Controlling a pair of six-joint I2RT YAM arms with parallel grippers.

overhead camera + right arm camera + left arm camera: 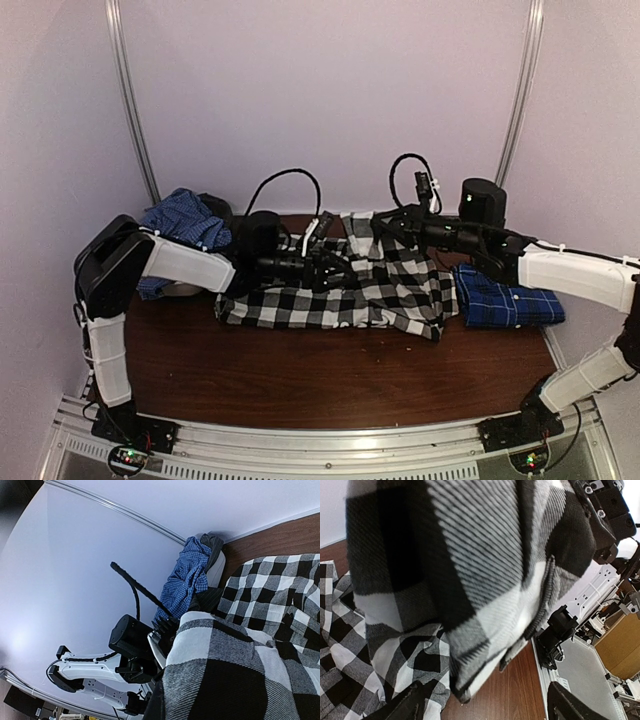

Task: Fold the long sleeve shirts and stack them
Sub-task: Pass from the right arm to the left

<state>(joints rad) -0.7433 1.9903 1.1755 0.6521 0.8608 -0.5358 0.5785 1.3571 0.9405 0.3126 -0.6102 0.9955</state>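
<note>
Top external: right claw [388,224] clamped on check shirt [330,305], left claw [335,270] apart; hem well back from near edge of table [300,385].

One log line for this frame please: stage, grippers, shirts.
stage: folding check shirt | left gripper: open, at raised cloth | right gripper: shut on check shirt, edge held up | blue shirt: folded, right of it

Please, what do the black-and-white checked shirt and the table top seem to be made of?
Black-and-white checked shirt: woven cloth, perhaps cotton flannel; matte, with diagonal weave ribs visible close up and soft folds.
Table top: dark brown wood or wood-look laminate, smooth with faint sheen; which one cannot be told.
</note>
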